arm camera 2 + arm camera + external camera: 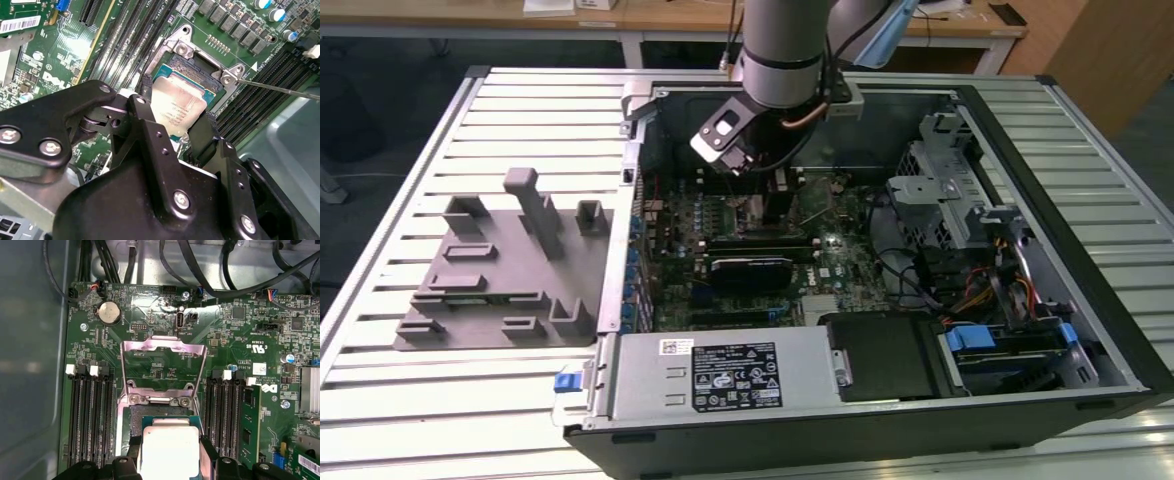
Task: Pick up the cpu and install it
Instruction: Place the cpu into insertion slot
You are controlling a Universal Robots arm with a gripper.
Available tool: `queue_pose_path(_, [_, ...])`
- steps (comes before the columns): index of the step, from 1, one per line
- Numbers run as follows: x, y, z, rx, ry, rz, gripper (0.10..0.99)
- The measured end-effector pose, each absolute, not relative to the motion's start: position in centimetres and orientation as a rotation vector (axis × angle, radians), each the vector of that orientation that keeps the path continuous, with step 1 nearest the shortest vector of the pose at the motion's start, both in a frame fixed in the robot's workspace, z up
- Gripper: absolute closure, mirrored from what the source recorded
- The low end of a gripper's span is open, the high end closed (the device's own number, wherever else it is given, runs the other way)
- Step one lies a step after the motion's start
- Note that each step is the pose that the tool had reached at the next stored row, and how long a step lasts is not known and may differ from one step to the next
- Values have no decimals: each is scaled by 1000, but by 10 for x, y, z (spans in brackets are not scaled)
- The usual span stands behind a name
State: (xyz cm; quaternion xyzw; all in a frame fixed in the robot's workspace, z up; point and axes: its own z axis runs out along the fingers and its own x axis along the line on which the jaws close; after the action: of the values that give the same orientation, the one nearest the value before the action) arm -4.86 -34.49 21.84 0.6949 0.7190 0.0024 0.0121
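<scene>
One cpu point(176, 111) is in the work, held by two opposite edges with its pale top plate facing the cameras. The gripper point(178, 102) is closed to the chip's width, with one black finger point(146, 86) bearing on each side (both wrist views agree on this). The chip lies directly over the socket point(150, 412) and close to it. Whether it already rests in the recess cannot be told. The load plate point(165, 343) stands swung open beyond the socket, and the lever point(280, 89) is released. RAM slots point(90, 415) flank the socket on both sides.

In the exterior view the gripper hangs inside the case point(1121, 350), at about 11 o'clock from the middle of the board point(847, 255). The power supply point(707, 375) lies at 6 o'clock of the board. A grey fixture point(507, 270) sits on the table point(400, 180) at 9 o'clock of the case.

Hazards, as judged from this position:
- Bent socket contacts, caused by lowering the chip off-square or tilted.
- A jammed corner, caused by notches not matching the socket keys.
- Finger tips striking the socket frame, caused by the tight clearance beside the chip.
- A dragged or lifted chip, caused by a finger sticking at release.
- The open plate dropping onto the gripper, caused by a knock.
</scene>
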Motion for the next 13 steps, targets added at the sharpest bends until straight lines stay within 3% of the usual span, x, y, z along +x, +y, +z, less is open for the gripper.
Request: queue_pose_path(13, [-49,-342,211,2164,2239,1,545])
